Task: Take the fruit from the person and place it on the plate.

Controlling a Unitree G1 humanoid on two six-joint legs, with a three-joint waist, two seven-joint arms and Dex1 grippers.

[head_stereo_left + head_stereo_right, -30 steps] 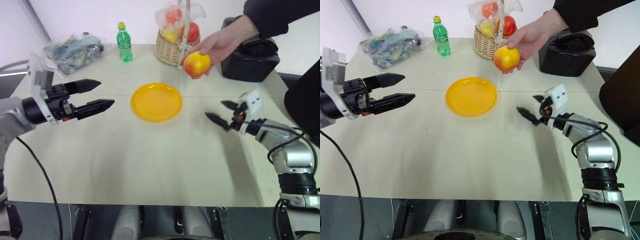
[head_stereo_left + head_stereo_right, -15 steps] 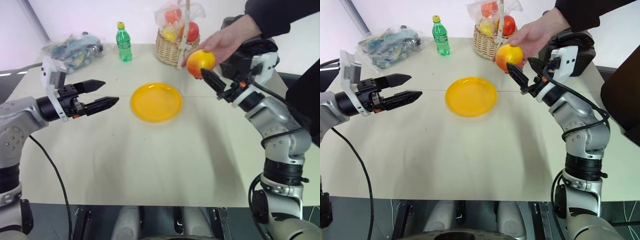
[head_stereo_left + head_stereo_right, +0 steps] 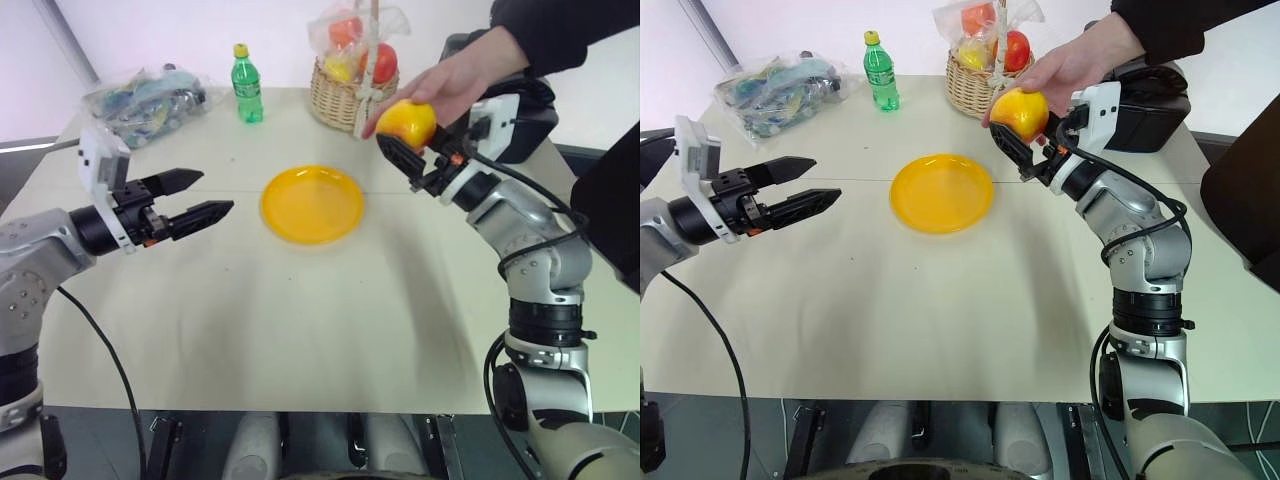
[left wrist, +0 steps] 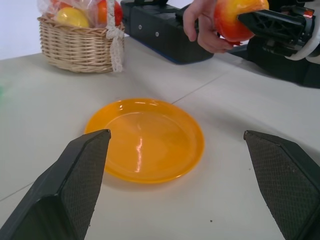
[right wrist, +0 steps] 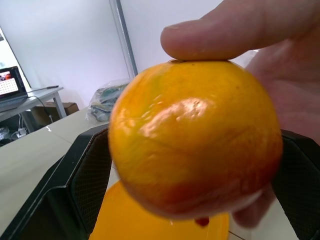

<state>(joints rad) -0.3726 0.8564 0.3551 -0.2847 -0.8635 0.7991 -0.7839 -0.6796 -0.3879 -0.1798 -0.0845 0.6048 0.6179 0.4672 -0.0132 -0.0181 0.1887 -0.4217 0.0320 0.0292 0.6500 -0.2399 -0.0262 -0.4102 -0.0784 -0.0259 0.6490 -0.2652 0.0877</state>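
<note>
Basket (image 3: 345,95) and bottle (image 3: 248,85) behind plate (image 3: 312,203).

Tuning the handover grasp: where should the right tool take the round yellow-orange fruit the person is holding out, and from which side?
Across its widest middle, coming in level from below the person's hand, the side away from the palm. The round yellow-orange fruit is pinched from above and behind by thumb and fingers, leaving its flanks bare. The right tool stands open with a finger on either flank, so it could probably close there.

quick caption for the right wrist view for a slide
Right hand, fingers open on either side of the fruit while the person's hand holds it above the plate.
</note>
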